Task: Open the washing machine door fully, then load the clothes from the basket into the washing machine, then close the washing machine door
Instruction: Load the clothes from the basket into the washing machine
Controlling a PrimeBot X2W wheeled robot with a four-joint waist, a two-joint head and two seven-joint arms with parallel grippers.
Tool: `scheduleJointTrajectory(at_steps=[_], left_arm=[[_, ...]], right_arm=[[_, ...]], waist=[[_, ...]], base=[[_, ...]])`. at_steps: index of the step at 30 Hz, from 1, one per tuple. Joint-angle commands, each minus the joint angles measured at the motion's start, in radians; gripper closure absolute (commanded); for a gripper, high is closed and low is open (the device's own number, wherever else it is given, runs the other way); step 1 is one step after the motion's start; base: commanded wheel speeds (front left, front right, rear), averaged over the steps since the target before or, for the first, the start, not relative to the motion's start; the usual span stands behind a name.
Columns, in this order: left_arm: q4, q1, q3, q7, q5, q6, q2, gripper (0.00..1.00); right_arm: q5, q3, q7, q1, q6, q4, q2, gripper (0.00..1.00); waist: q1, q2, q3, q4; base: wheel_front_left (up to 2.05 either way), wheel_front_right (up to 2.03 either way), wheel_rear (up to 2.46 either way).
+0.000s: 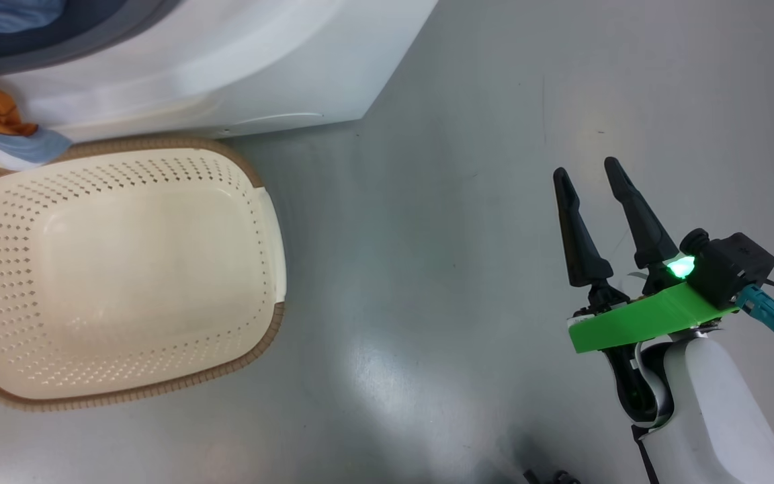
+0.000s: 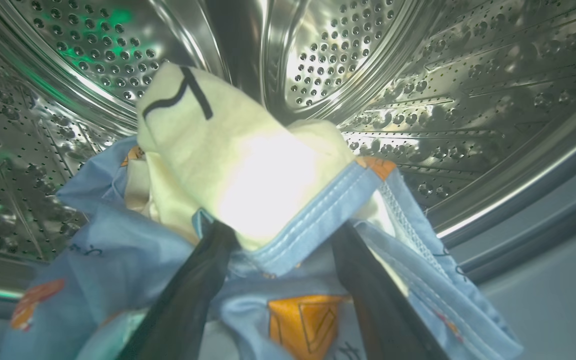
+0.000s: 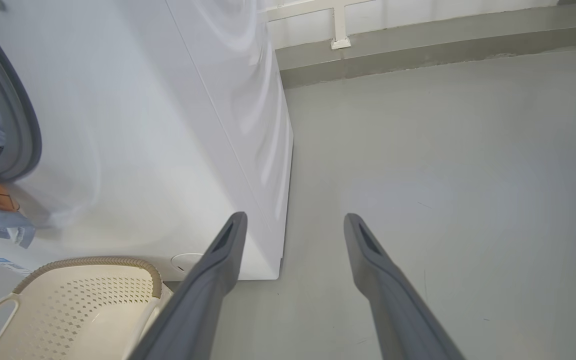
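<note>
While the right gripper (image 1: 586, 168) hangs over the grey floor (image 1: 441, 222) with its jaws spread and nothing between them, the left gripper (image 2: 283, 230) sits inside the steel drum (image 2: 468, 75) of the washing machine (image 1: 226, 74), its two dark fingers standing wide apart, released. The clothes (image 2: 248, 180), light blue with orange prints and a pale yellowish patch on top, lie bunched between and over those fingers, low in the drum. From the head view, a fold of blue-and-orange fabric hangs out over the grey gasket (image 3: 18, 125) at the machine's mouth. Just below it the basket (image 1: 158, 143) stands on the floor close against the machine's front, its pale solid bottom in full view.
</note>
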Motion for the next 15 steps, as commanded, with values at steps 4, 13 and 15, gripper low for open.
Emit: scheduleJointTrajectory(at_steps=[4,13,15], left_arm=[[-0.014,-0.034,0.000,-0.005,-0.034,-0.001,0.051,0.00],[-0.047,0.007,0.035,-0.005,-0.056,-0.001,0.034,0.00],[-0.062,0.025,0.051,-0.005,-0.048,-0.001,0.028,0.00]], right_arm=[[0.001,0.022,-0.005,0.012,0.002,-0.019,0.005,0.00],[-0.011,0.008,-0.005,0.017,0.002,-0.018,0.005,0.00],[-0.015,0.004,-0.005,0.017,0.002,-0.018,0.005,0.00]], waist=[[0.0000,0.0000,-0.005,0.005],[0.0000,0.0000,-0.019,0.028],[0.0000,0.0000,-0.021,0.035]], base=[[0.00,0.00,0.00],[0.00,0.00,0.00],[0.00,0.00,0.00]])
